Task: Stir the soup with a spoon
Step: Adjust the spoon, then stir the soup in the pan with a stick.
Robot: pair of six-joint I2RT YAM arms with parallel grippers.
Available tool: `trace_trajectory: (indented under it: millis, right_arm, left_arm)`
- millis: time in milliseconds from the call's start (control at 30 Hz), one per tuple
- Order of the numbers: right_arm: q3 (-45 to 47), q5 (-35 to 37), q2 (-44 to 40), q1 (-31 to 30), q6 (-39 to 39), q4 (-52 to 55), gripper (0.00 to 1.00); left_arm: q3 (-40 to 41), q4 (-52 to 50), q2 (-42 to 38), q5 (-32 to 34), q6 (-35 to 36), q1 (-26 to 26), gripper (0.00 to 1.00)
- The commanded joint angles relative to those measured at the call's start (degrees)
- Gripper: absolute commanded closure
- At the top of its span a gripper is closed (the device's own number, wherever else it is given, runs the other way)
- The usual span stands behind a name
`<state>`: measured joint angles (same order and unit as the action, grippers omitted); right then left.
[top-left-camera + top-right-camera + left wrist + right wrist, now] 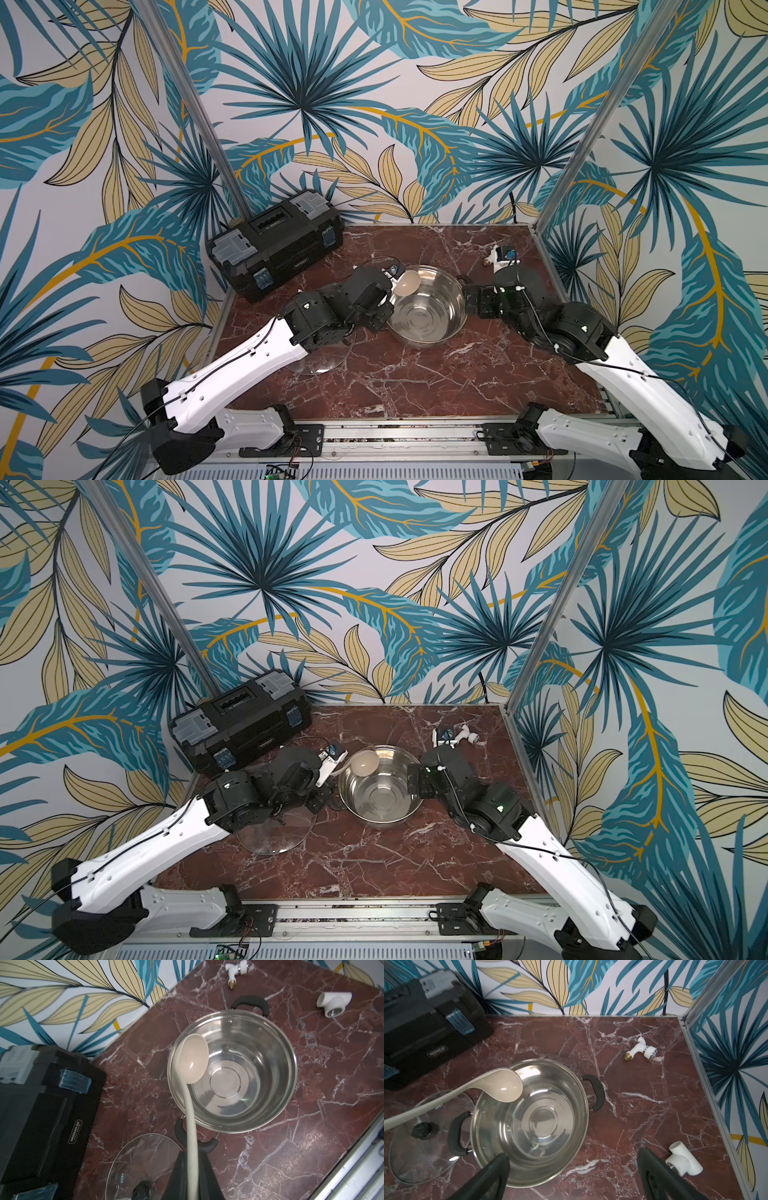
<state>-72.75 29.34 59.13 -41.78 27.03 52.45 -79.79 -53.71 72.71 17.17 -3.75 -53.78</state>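
The shiny steel pot (428, 316) (380, 796) stands mid-table with two black side handles, and no soup shows in its bare bottom (249, 1076). My left gripper (192, 1153) is shut on the slim handle of the cream spoon (192, 1059). The spoon's deep round bowl hangs over the pot's far-left rim in both top views (405, 283) (365, 762). My right gripper (573, 1154) is open and holds nothing. It hovers at the pot's right side (542, 1122), one finger (496, 1169) over the rim, the other over the table.
A clear glass lid (320, 361) (421, 1147) with a black knob lies flat left of the pot, under my left arm. A black toolbox (276, 243) sits at the back left. A white T fitting (681, 1159) and a white tap (641, 1051) lie to the right.
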Motion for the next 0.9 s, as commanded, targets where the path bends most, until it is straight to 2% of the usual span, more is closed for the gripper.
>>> trace_trajectory:
  millis: [0, 467, 867]
  right_arm:
    - [3.4, -2.1, -1.6, -0.1, -0.8, -2.2, 0.00]
    - [8.3, -2.7, -3.3, -0.1, 3.2, -2.7, 0.00]
    - [8.2, -1.3, -5.9, -0.1, 3.4, -1.1, 0.00]
  left_arm:
    - [-2.2, -1.4, 0.9, -1.7, -3.4, 0.1, 1.00]
    - [-6.1, 2.5, 10.1, -1.4, -3.0, 0.1, 1.00]
    - [-11.2, 2.0, 17.6, 3.1, -1.9, -0.3, 1.00]
